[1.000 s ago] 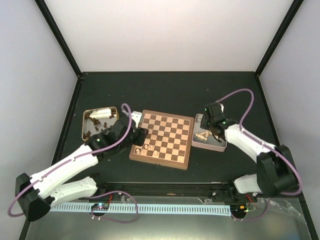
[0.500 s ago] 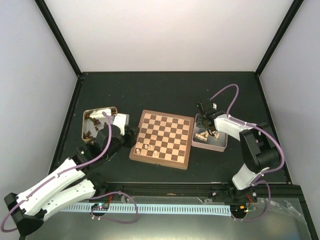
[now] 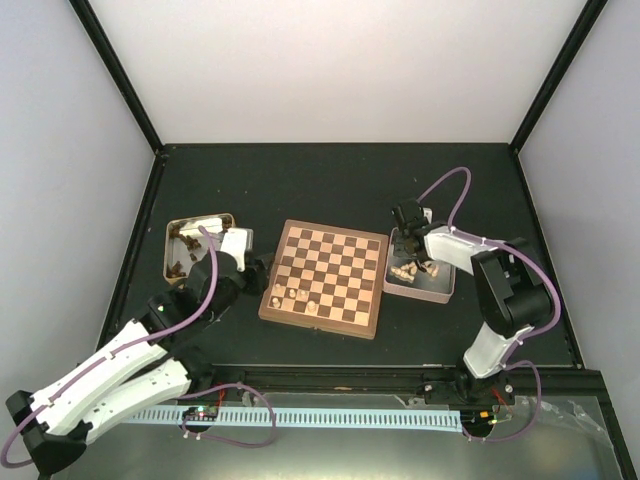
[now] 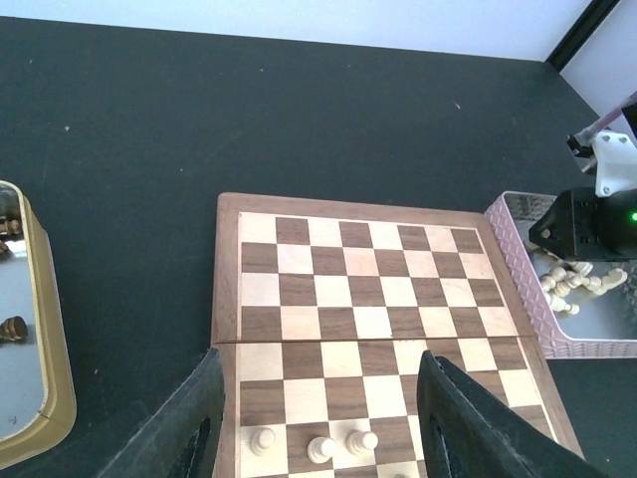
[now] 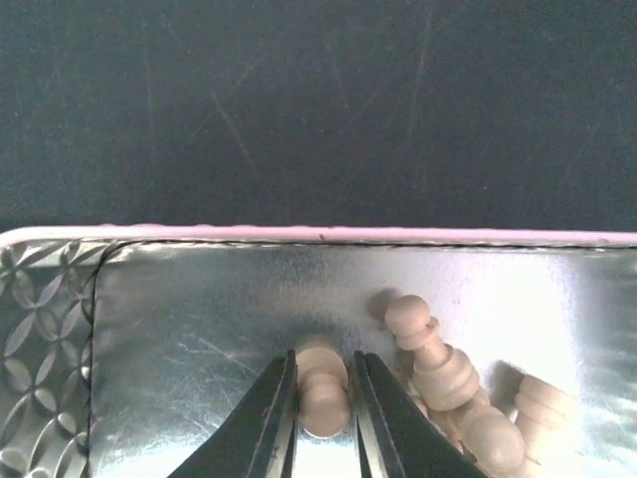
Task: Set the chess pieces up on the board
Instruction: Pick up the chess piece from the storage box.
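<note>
The board [image 3: 335, 262] lies mid-table, with four pale pieces [image 3: 292, 295] standing in its near left corner; they also show in the left wrist view [image 4: 320, 448]. My left gripper [image 3: 262, 270] is open and empty, just off the board's left edge [image 4: 320, 363]. My right gripper [image 3: 408, 230] reaches into the far left corner of the pink tin [image 3: 440, 292]. In the right wrist view it [image 5: 324, 358] is shut on a pale pawn [image 5: 323, 393] that rests on the tin floor. Several more pale pieces [image 5: 438, 358] lie to its right.
A gold tin [image 3: 168, 250] with several dark brown pieces stands left of the board, and its rim shows in the left wrist view [image 4: 55, 378]. The pink tin's rim [image 5: 318, 235] runs just beyond my right fingers. The pink tin [image 4: 518, 259] touches the board's right edge.
My left gripper has drawn back from the board's left edge toward the near left. My right gripper has moved to the pink tin's far left corner and lowered onto a pawn.
</note>
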You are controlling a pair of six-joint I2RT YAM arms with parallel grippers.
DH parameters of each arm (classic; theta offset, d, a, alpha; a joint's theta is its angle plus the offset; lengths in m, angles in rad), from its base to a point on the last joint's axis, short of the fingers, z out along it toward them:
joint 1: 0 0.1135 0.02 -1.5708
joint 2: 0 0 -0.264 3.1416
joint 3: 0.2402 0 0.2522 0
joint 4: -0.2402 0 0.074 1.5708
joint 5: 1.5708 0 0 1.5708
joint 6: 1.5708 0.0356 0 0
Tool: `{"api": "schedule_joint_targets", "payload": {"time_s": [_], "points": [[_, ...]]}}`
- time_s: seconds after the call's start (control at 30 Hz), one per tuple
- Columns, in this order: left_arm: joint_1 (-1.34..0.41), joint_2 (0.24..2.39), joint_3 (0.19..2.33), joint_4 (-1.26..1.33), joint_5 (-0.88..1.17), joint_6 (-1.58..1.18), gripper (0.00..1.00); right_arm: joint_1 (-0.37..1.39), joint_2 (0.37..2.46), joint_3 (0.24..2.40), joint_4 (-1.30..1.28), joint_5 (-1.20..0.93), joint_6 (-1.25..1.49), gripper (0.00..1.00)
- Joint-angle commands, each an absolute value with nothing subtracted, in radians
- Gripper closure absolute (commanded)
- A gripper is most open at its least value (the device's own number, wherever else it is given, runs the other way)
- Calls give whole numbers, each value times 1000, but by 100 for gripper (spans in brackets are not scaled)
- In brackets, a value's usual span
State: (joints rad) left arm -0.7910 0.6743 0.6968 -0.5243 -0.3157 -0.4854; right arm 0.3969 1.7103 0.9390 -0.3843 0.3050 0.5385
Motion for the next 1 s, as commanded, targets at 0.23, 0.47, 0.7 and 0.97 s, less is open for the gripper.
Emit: {"api": "schedule_joint_targets", "payload": {"time_s": [0.23,0.47,0.7,0.97], "points": [[-782,646,717,-550,-357,-468,44,391,1735,983,-370,366,493,87],[-782,631,737,-588,-390,-457,43,398,1679,964,-386,336,476,95],[-782,569,787,-683,-443,-443,41,517,1502,943,-470,227,484,95],[-782,489,777,-719,-473,-433,37,784,1475,995,-501,88,518,95]]}}
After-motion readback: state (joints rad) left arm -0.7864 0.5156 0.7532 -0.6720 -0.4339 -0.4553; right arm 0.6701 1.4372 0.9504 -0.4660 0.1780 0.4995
